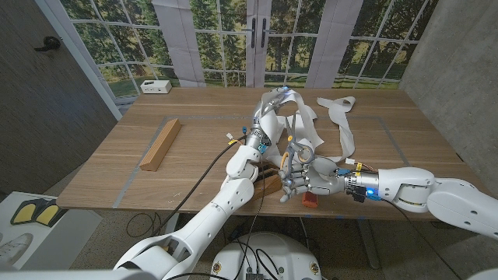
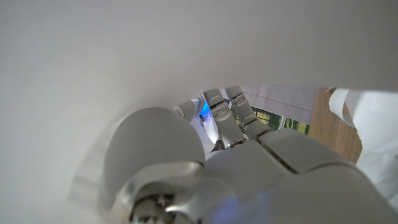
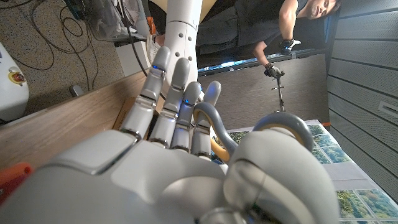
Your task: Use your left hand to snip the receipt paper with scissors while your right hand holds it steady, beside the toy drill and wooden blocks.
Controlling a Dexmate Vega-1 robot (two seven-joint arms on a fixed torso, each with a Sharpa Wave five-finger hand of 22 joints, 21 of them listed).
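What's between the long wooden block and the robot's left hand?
Head view: bare wooden table and a thin black cable beside the left hand.

A wooden bench [image 1: 194, 175] carried a long wooden block [image 1: 160, 144] lying on its left part. A small white box [image 1: 156, 86] sat at the far left corner. White receipt paper [image 1: 342, 124] curled in loops across the middle and right of the surface.
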